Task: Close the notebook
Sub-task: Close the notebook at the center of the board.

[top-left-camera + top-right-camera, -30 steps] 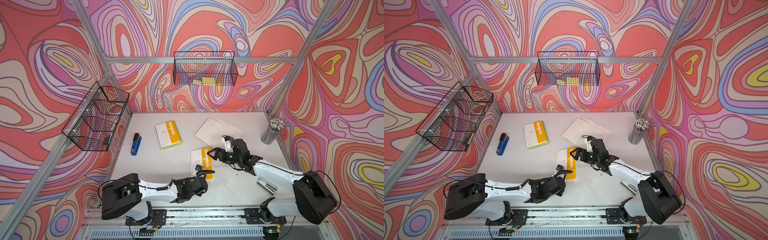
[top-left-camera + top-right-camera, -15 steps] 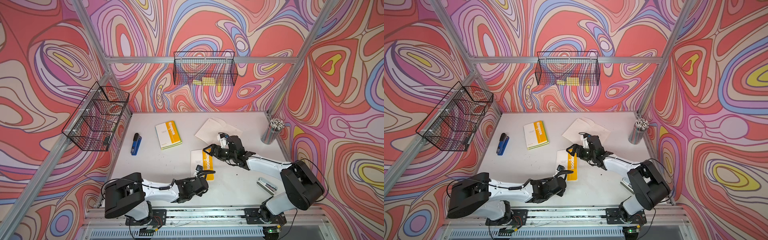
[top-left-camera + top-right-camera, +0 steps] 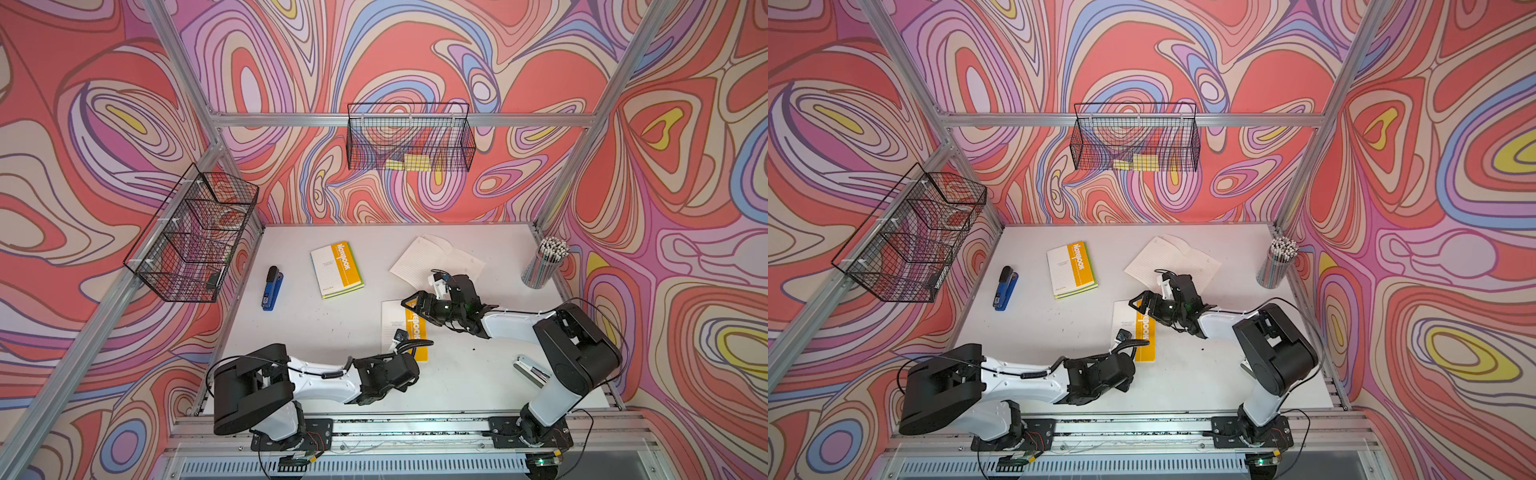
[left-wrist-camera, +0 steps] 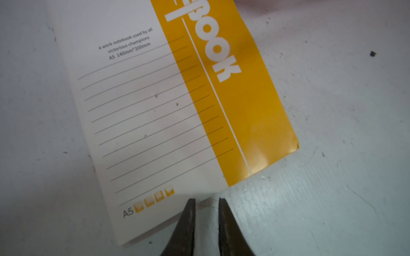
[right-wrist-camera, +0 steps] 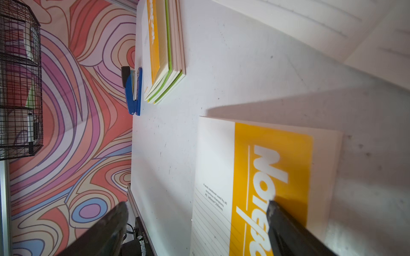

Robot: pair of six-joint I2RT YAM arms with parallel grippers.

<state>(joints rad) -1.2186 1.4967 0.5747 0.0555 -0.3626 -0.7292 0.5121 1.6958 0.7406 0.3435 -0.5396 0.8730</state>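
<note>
Closest in, at the left gripper (image 4: 206, 199): barely parted, only a thin slit between the two dark fingers (image 4: 188, 221), nothing caught in it. Sits right at the near short edge of the orange-banded notebook (image 4: 155, 110), by the "A5" mark; contact impossible to judge.

Next, at the right gripper (image 5: 196, 205): spread wide, grasping nothing. One fingertip (image 5: 279, 212) above the orange band beside the white lettering, not touching the cover; the other well off the cover's white side.

Between the two grippers, the orange-banded notebook itself: not quite shut, cover up and still slightly raised at the orange side, on the white table (image 3: 324, 332), towards the front middle.

Farther back and leftward, a stack of closed notebooks (image 3: 336, 270), same orange-and-white cover on top. Beside it, nearer the left wall, a blue stapler (image 3: 272, 288). Just behind the right gripper, an open lined booklet (image 3: 436, 259), pages up. At the back right corner, a cup of pencils (image 3: 544, 266), upright.

Up on the walls, a left-wall wire basket (image 3: 191, 241) and a back-wall wire basket (image 3: 409, 137), the latter with yellow pads inside.
</note>
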